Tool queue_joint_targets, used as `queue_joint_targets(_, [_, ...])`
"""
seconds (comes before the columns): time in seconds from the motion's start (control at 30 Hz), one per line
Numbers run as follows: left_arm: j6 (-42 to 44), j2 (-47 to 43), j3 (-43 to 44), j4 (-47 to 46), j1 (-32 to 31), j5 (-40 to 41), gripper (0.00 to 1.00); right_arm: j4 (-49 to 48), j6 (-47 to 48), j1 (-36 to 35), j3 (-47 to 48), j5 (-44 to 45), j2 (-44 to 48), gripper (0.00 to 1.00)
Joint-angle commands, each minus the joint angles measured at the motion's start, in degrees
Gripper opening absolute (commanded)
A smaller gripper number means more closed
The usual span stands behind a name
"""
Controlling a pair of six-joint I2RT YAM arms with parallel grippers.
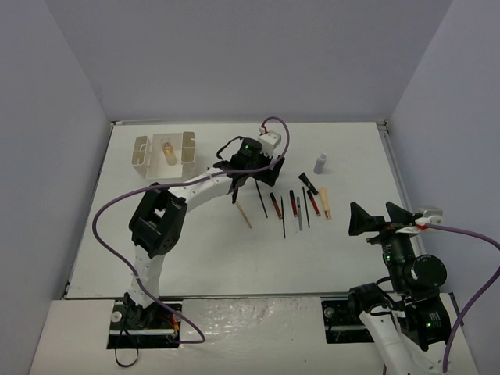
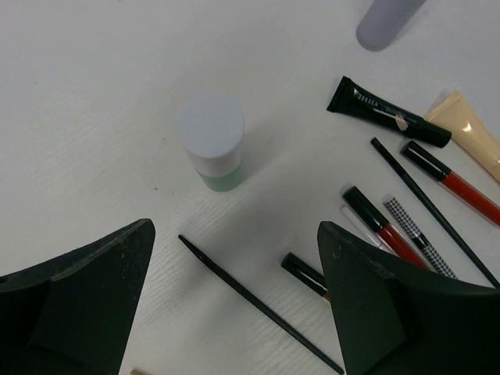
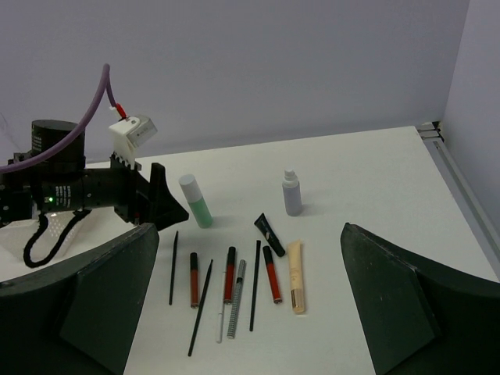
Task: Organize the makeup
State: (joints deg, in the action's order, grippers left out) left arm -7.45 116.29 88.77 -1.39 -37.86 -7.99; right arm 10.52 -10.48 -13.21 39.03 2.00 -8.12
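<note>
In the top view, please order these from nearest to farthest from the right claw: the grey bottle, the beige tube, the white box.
1. Beige tube, just left of the right claw.
2. Grey bottle, farther back.
3. White box, far left.

Bare table flanks the green bottle on its left; a thin black brush lies before it, red tubes crowd its right
</note>
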Motion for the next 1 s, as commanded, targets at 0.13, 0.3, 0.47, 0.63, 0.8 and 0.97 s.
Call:
queue_joint_targets(0.13, [-1.7, 2.7, 7.3, -9.9, -0.4, 4.2, 0.75, -4.9, 0.2, -0.3, -0.1, -1.3, -0.3, 1.00])
queue_joint_targets(0.3, [-2.2, 6.6, 10.6, -10.0, -0.4, 4.7, 0.72, -4.9, 0.4, -0.3, 0.0, -1.4, -0.5, 1.00])
queue_joint_targets(0.47, [-2.8, 8.6, 12.4, -10.5, -0.4, 4.7, 0.67, -4.9, 0.4, -0.4, -0.2, -1.4, -0.5, 1.00])
queue_joint_targets(0.63, [-3.2, 9.2, 12.9, -10.5, -0.4, 4.9, 0.46, -4.9, 0.5, -0.3, -0.2, -1.4, -0.6, 1.00])
queue_joint_targets(0.8, [-2.8, 7.0, 11.1, -11.9, -0.4, 5.6, 0.08, -4.9, 0.5, -0.3, -0.2, -1.4, -0.4, 1.00])
queue_joint_targets(0.97, [-1.7, 1.5, 8.4, -12.2, -0.3, 6.9, 0.00, -5.0, 0.4, -0.3, -0.2, -1.4, -0.3, 1.00])
